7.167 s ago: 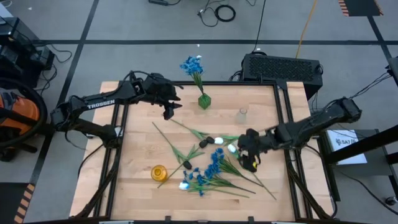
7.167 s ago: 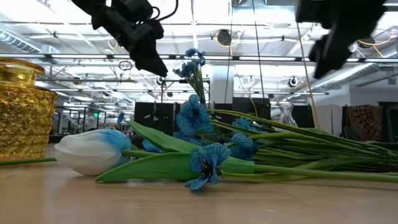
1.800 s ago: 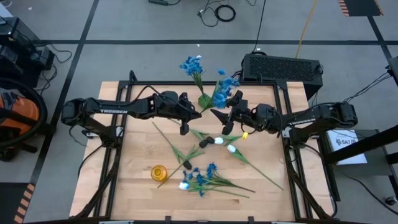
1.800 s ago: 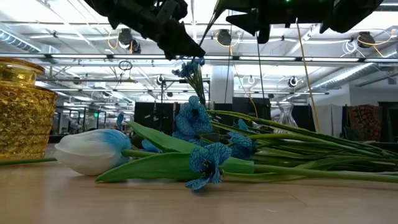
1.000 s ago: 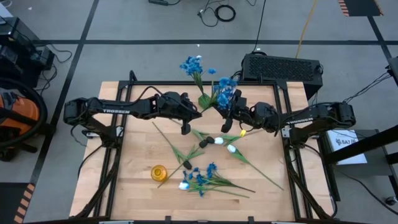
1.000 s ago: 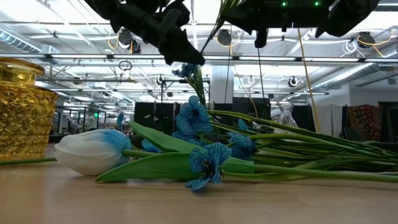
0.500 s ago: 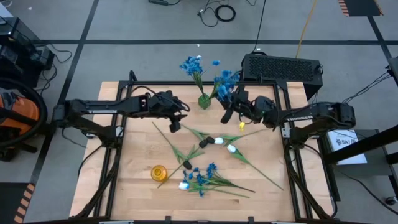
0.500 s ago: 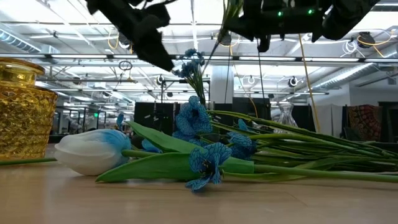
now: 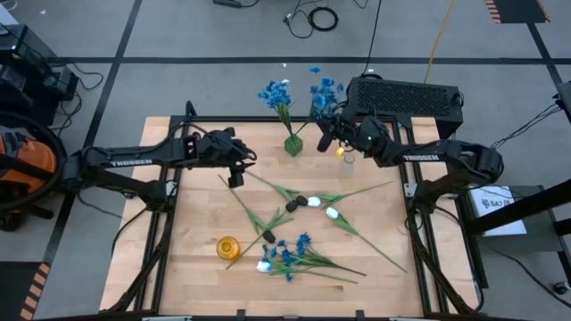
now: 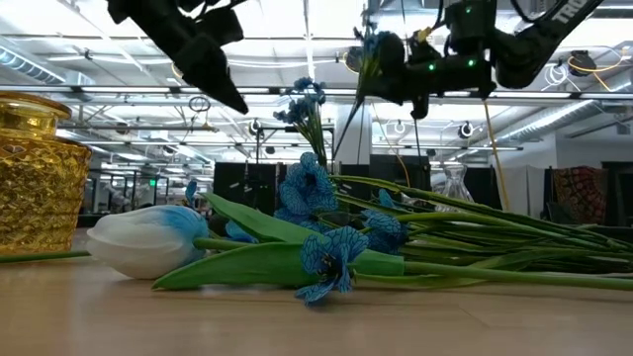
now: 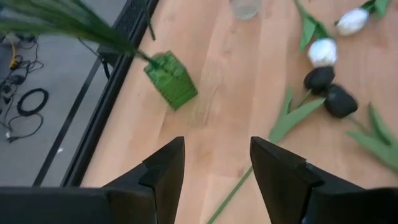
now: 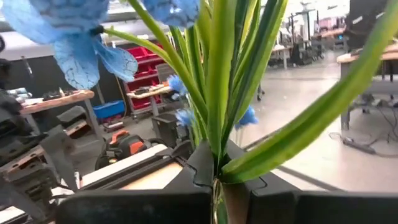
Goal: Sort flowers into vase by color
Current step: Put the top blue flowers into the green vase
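Clamping green stems, the right claw [image 9: 332, 143] carried a blue flower sprig [image 9: 325, 92], blooms above it; the left claw [image 11: 214, 163], open, hung beside the green vase [image 9: 293, 145].

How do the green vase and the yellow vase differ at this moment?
The green vase stands at the table's far edge; the yellow vase sits near the front, left of the loose flowers. The green vase already holds blue flowers; the yellow vase shows none in it. The green vase looks squarish and small; the yellow vase is round with a faceted wall. Both stand upright, untouched by either gripper.
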